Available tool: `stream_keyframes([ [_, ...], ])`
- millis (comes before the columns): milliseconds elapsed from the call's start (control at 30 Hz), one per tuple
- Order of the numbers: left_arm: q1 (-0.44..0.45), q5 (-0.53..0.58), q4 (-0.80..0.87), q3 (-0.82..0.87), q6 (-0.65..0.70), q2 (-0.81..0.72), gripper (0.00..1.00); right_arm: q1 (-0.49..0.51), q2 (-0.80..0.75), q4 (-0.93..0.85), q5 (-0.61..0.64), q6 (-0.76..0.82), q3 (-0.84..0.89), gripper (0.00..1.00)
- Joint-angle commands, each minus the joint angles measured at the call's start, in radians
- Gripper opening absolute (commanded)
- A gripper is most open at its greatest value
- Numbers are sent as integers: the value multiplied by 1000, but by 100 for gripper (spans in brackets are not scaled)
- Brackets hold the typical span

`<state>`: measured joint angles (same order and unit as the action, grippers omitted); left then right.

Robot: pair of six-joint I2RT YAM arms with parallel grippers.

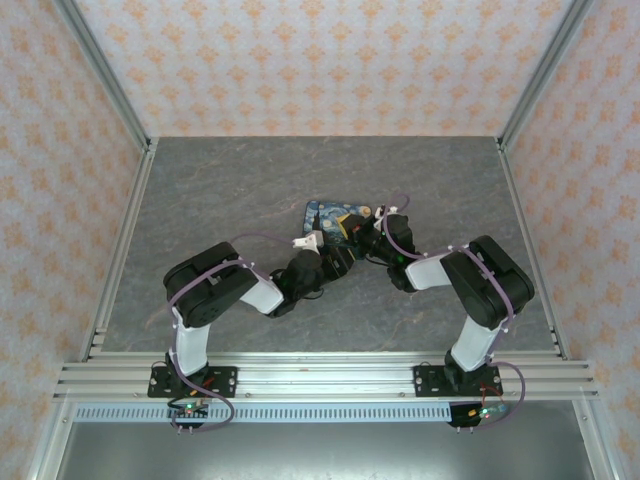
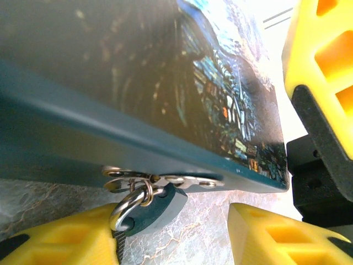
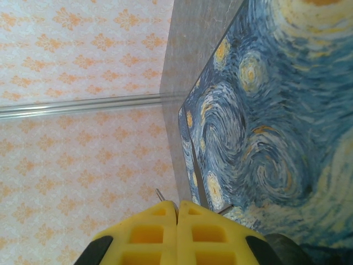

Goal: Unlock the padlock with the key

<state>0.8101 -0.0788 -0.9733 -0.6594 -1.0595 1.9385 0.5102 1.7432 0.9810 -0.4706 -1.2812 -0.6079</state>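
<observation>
Padlock [image 2: 157, 212] hung from hasp [image 2: 165, 179] on box [image 2: 165, 83] front edge | small, rigid, light, free to swing; best pinched across flat body | left gripper [image 2: 174, 234] jaws apart, astride it | right gripper [image 3: 177, 212] jaws pressed together, thin metal tip protruding, likely key [image 3: 159, 195]

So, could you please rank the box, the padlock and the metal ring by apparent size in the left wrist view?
1. Starry Night box, by far.
2. padlock.
3. metal ring, close to the padlock's visible part, so that pair is unsure.
</observation>
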Motion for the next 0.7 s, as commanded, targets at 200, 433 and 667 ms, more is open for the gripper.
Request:
stream_keyframes([
  [200,6,77,-9,-4,-32,35,45,6,29,-26,9,-12,29,0],
  [433,5,100,-7,4,-50,41,35,7,30,-24,9,-12,30,0],
  [667,10,105,-4,4,-51,33,28,7,30,-24,9,-13,28,0],
])
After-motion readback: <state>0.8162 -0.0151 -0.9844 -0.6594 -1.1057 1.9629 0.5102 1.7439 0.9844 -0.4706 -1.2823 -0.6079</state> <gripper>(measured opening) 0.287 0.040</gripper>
